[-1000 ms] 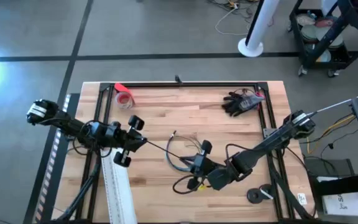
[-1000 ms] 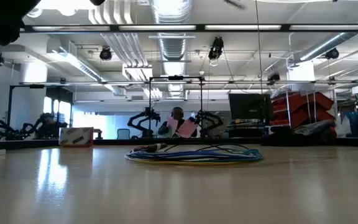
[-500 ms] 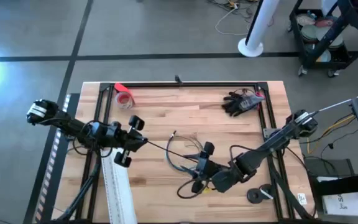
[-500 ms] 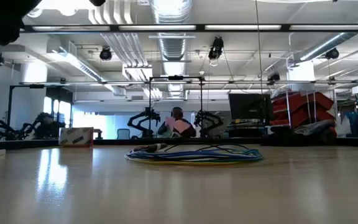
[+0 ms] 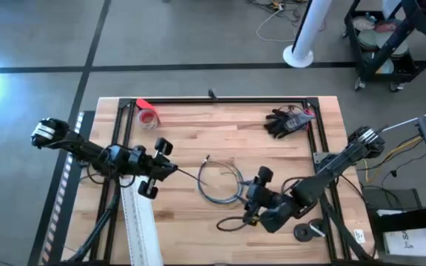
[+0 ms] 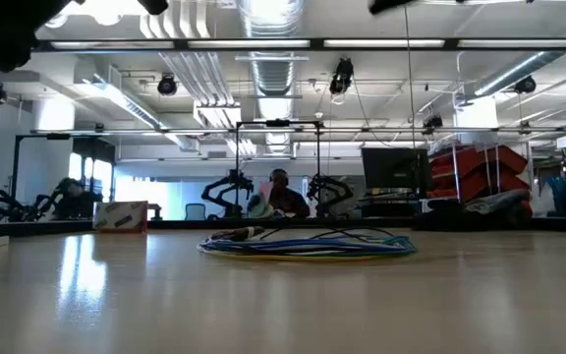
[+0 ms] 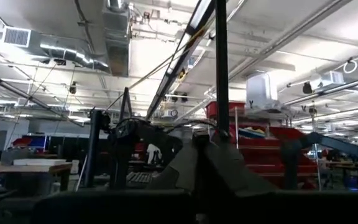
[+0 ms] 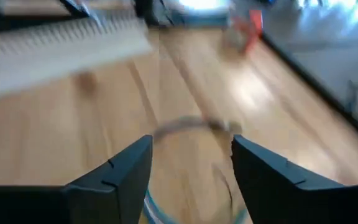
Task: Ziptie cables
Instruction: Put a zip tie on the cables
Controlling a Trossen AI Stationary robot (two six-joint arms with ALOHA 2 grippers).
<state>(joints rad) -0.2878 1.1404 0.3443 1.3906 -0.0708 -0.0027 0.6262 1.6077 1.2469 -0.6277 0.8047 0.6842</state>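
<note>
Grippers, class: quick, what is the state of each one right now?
Left gripper: cannot be told.
Right gripper: open, holding nothing, with the cables ahead of it.

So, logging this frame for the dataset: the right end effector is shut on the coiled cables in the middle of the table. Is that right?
Not quite. The right end effector is open, its fingers spread with wood and cable seen between them, as the right wrist view shows. It grips nothing. The cables do lie coiled in the middle of the table.
</note>
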